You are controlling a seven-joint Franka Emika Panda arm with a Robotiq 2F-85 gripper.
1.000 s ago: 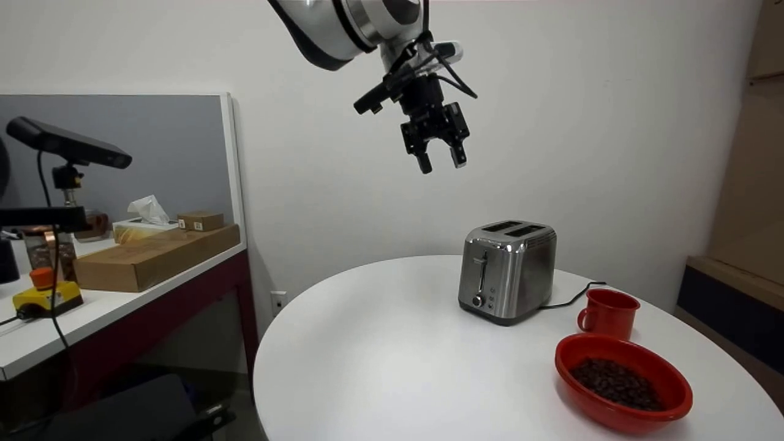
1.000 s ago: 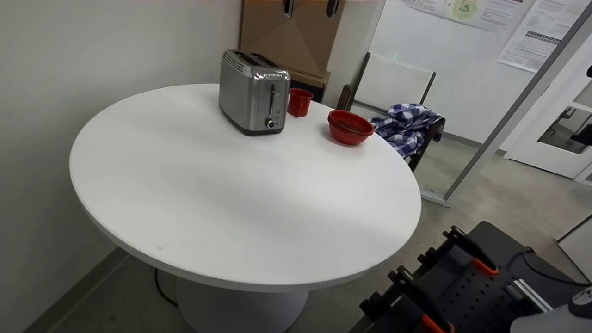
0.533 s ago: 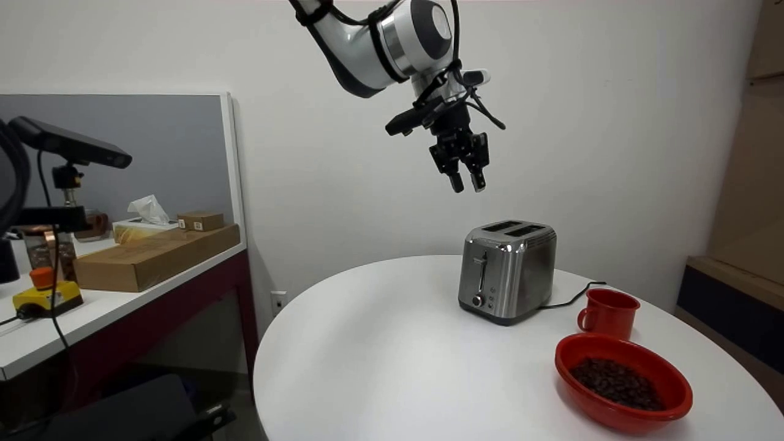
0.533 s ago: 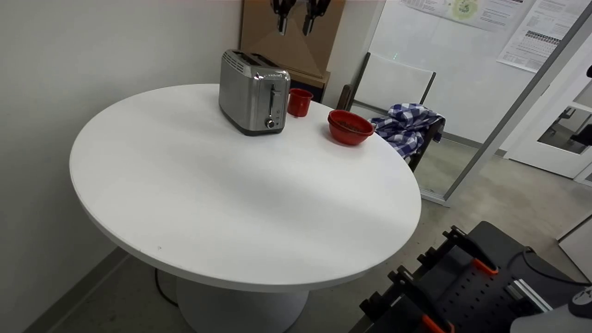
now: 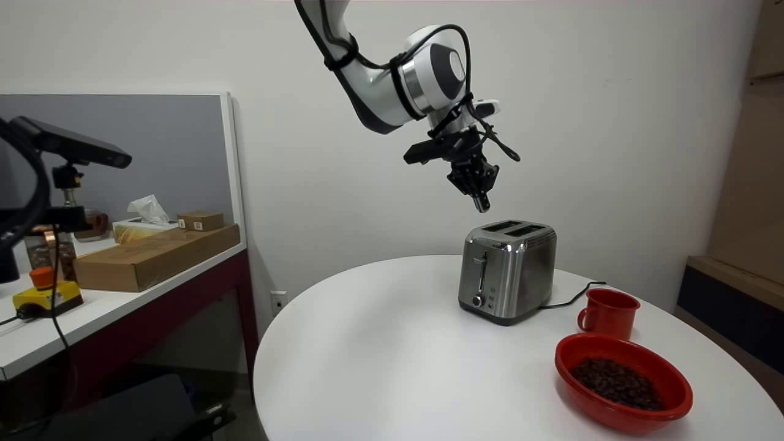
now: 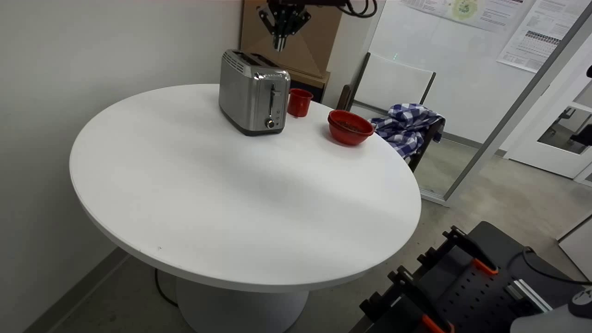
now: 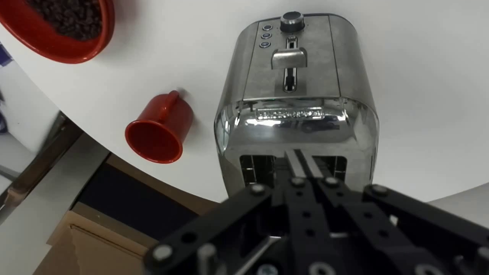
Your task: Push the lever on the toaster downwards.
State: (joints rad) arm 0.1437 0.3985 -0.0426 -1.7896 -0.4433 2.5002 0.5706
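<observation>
Wrist view: boxy silver toaster [image 7: 296,128], rounded at the corners, brushed metal on the end face, a mirror-bright band along the top edge with raised lettering [image 7: 289,113]. On that end face, lever [image 7: 289,59], a small curved metallic tab. Sits in the upper part of its narrow vertical slot [image 7: 290,81], higher than a round silver-and-black knob [image 7: 292,22] and near three small round buttons [image 7: 266,35]. Black gripper [image 7: 300,154], fingers [image 7: 294,164] drawn together into one narrow tip. Hangs above the toaster's top, apart from it, in both exterior views. Near the toaster, glossy red mug [image 7: 160,130], round-rimmed, with a looped handle [image 7: 168,106]. In an exterior view, round red bowl [image 5: 606,416], smooth-walled, near the mug. Holds dark bean-like pieces [image 5: 612,383], small and rounded. Beneath toaster, mug and bowl, white table [image 5: 367,367], smooth, curved along its edge.
</observation>
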